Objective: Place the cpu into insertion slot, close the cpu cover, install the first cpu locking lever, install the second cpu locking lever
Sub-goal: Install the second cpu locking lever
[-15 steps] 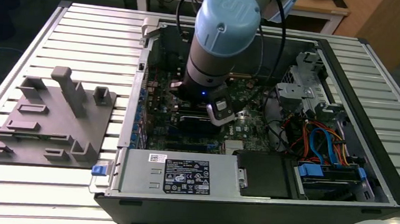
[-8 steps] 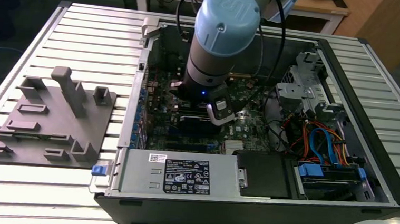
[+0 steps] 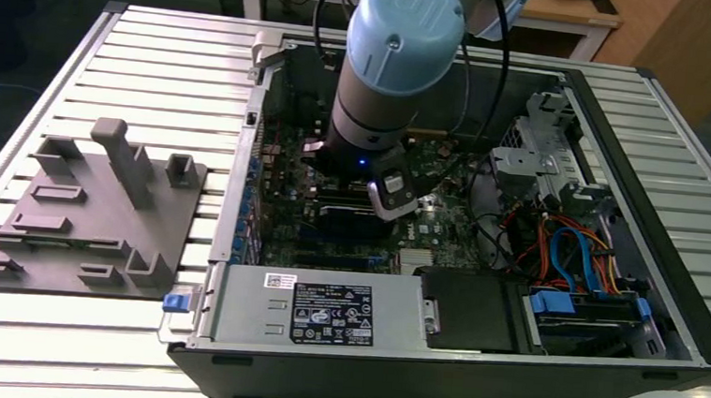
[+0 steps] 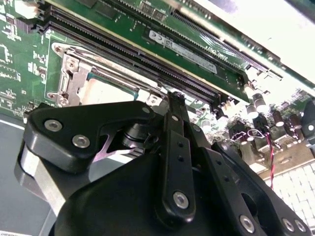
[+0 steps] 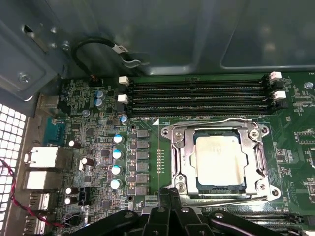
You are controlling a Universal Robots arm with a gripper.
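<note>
With the cpu [image 5: 220,158] seated under the closed cpu cover [image 5: 179,162], we keep the gripper [image 5: 170,192], pinched shut and empty, low against the socket-edge lever.

Room above the insertion slot [image 5: 219,160] is left open in the first wrist view — the cpu [image 5: 220,159] lies flat beneath the cpu cover [image 5: 256,162]. Passage is hemmed by memory slots [image 5: 197,98] above (upper centre), capacitors [image 5: 117,162] at left — and the gripper [image 5: 167,206] at the bottom edge.

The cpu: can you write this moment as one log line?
cpu: seated in insertion slot | cpu cover: down | gripper: at slot edge
</note>
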